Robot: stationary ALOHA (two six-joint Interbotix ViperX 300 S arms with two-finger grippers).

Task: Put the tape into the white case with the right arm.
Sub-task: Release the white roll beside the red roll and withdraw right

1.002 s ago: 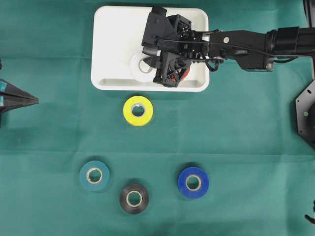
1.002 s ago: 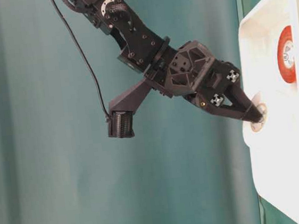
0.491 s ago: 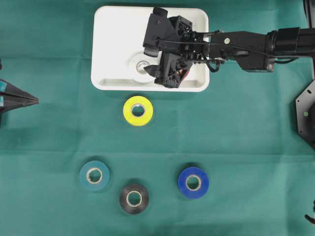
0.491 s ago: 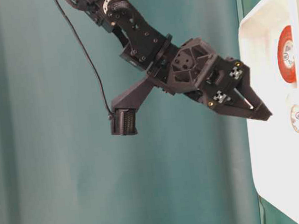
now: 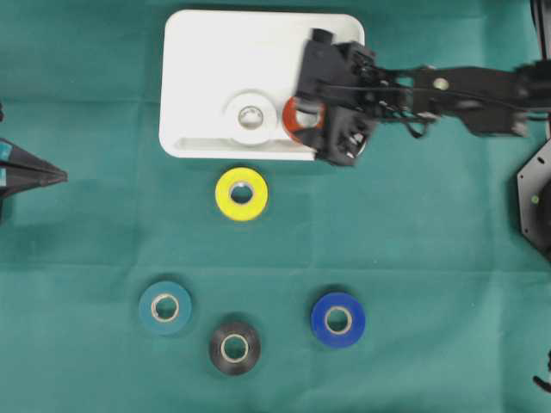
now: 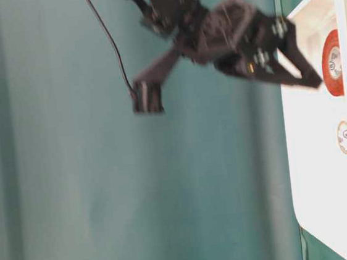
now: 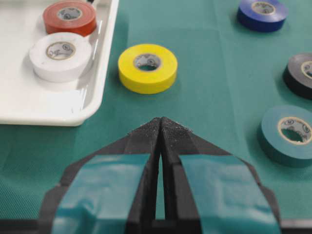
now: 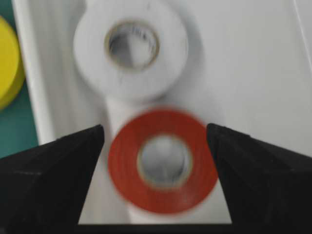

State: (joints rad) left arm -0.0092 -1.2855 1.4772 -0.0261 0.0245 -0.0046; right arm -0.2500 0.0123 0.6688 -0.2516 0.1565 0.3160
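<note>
1. The tape rolls are small, stiff rings with a hard core. I judge them light and rigid enough not to crush, though the smooth sides could slip under a weak pinch.
2. The best hold, I think, is across the outer wall with one finger on each side, or one finger down the hole and one outside. Taken flat from above, a roll should come up level.
3. The white case (image 5: 207, 77) sits at 12 o'clock on the green counter (image 5: 413, 258). Two rolls lie flat inside it: the white roll (image 5: 250, 114) and the red roll (image 5: 300, 119), side by side and close, the red at 3 o'clock of the white.
4. My right gripper (image 8: 155, 161) stands open above the red roll. In the wrist view a finger shows on each side of it with a small gap on the left and none showing on the right, yet I hold nothing and touch nothing. The side view is blurred, but the fingertips appear to be off the case.
5. Four rolls wait on the counter: yellow (image 5: 241, 194) just outside the case rim at 6 o'clock, teal (image 5: 165, 306), black (image 5: 234, 348) and blue (image 5: 337, 319) well apart, lower down.
6. My left gripper (image 7: 160, 127) is closed, tips together and empty, parked at 9 o'clock.
</note>
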